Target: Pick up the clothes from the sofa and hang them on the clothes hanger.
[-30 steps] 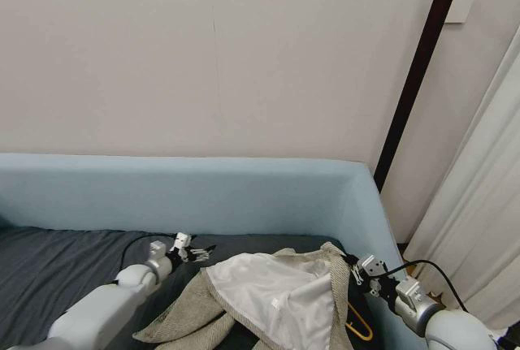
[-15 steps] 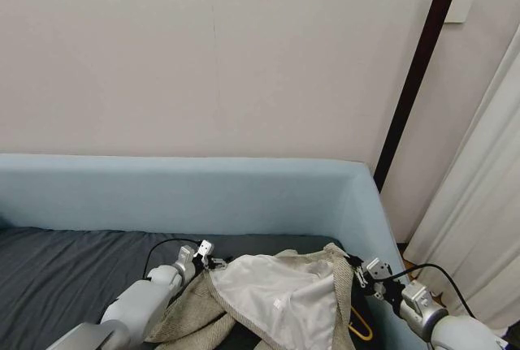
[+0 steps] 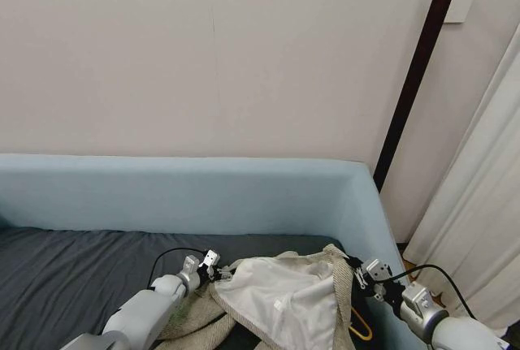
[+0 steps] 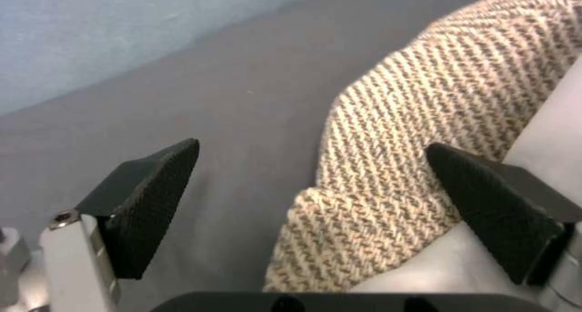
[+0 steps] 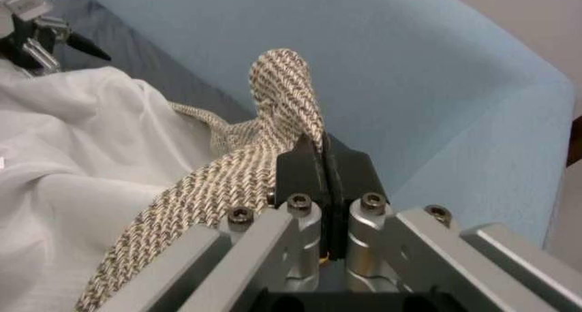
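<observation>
A beige tweed jacket (image 3: 280,297) with white lining lies on the dark seat of the sofa (image 3: 244,196), near its right arm. My right gripper (image 3: 359,273) is shut on the jacket's tweed edge (image 5: 272,114), pinched tight between its black pads (image 5: 314,165). My left gripper (image 3: 218,264) is open at the jacket's left edge; its two black pads (image 4: 146,203) straddle the tweed collar fold (image 4: 409,169). An orange hanger hook (image 3: 360,326) peeks out under the jacket at the right.
The sofa's light blue backrest runs across behind the jacket. A dark clothes-rack pole (image 3: 414,74) rises behind the sofa's right arm. A white curtain (image 3: 479,228) hangs at the far right. The left gripper (image 5: 32,26) appears far off in the right wrist view.
My left gripper has moved right across the seat to the jacket's left edge. The right gripper has stayed shut on the tweed, almost still.
</observation>
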Available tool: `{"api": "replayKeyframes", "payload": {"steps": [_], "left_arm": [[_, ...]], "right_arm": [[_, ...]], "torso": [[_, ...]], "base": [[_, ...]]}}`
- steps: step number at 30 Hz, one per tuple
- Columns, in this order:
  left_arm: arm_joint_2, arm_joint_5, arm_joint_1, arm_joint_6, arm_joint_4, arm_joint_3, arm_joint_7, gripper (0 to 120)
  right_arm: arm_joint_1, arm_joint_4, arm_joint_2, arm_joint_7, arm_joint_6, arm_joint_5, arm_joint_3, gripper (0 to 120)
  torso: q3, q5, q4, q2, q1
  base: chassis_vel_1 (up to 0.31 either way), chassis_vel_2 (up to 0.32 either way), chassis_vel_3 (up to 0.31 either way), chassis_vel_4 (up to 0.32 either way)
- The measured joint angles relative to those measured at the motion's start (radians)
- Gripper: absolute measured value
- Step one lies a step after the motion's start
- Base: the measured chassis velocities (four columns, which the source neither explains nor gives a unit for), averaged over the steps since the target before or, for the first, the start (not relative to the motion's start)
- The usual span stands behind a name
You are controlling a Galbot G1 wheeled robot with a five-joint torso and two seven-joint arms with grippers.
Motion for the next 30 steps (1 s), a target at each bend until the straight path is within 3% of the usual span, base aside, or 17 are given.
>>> {"api": "replayKeyframes", "payload": {"steps": [4, 8, 10, 18, 20, 22, 24, 28, 30], "left_arm": [[-0.004, 0.009, -0.001, 0.0, 0.0, 0.014, 0.006, 91], [-0.004, 0.009, -0.004, -0.001, 0.0, 0.021, 0.005, 71], [-0.004, 0.009, -0.004, -0.001, 0.0, 0.022, 0.004, 69], [-0.004, 0.006, 0.0, -0.002, -0.011, 0.031, 0.002, 38], [-0.004, 0.006, 0.001, -0.003, -0.011, 0.031, 0.002, 36], [-0.009, 0.007, 0.004, -0.008, -0.008, 0.016, -0.001, 21], [-0.009, 0.007, 0.004, -0.008, -0.008, 0.016, -0.001, 21], [-0.01, 0.009, 0.004, -0.008, -0.008, 0.019, -0.001, 0], [-0.011, 0.01, 0.005, -0.008, -0.007, 0.019, -0.002, 0]], "right_arm": [[0.005, 0.0, -0.002, 0.002, -0.001, 0.006, 0.0, 0], [0.005, -0.001, 0.0, 0.004, -0.002, 0.007, -0.001, 0], [0.005, -0.001, 0.0, 0.005, -0.002, 0.007, -0.001, 0], [0.004, -0.003, 0.003, 0.008, -0.004, 0.011, -0.005, 0], [0.004, -0.002, 0.004, 0.008, -0.004, 0.011, -0.005, 0], [0.003, 0.0, 0.004, 0.01, -0.005, 0.013, -0.006, 0], [0.003, 0.0, 0.003, 0.01, -0.005, 0.013, -0.006, 0], [0.003, 0.006, 0.001, 0.015, -0.006, 0.017, -0.006, 0], [0.002, 0.007, 0.002, 0.016, -0.006, 0.017, -0.006, 0]], "torso": [[0.0, 0.0, 0.0, 0.0, 0.0], [0.0, 0.0, 0.0001, 0.0, 0.0], [0.0, 0.0, 0.0001, 0.0, 0.0], [0.0, -0.0001, 0.0001, 0.0, 0.0], [0.0, -0.0001, 0.0, 0.0, 0.0], [0.0, -0.0001, 0.0001, 0.0, 0.0], [0.0, -0.0001, 0.0001, 0.0, 0.0], [0.0, -0.0001, 0.0001, 0.0, 0.0], [0.0, -0.0001, 0.0001, 0.0, 0.0]], "base": [[0.0, 0.0, 0.0, 0.0], [0.0, 0.0, 0.0, 0.0], [0.0, 0.0, 0.0, 0.0], [0.0, 0.0, 0.0, 0.0], [0.0, 0.0, 0.0, 0.0], [0.0, 0.0, 0.0, 0.0], [0.0, 0.0, 0.0, 0.0], [0.0, 0.0, 0.0, 0.0], [0.0, 0.0, 0.0, 0.0]]}}
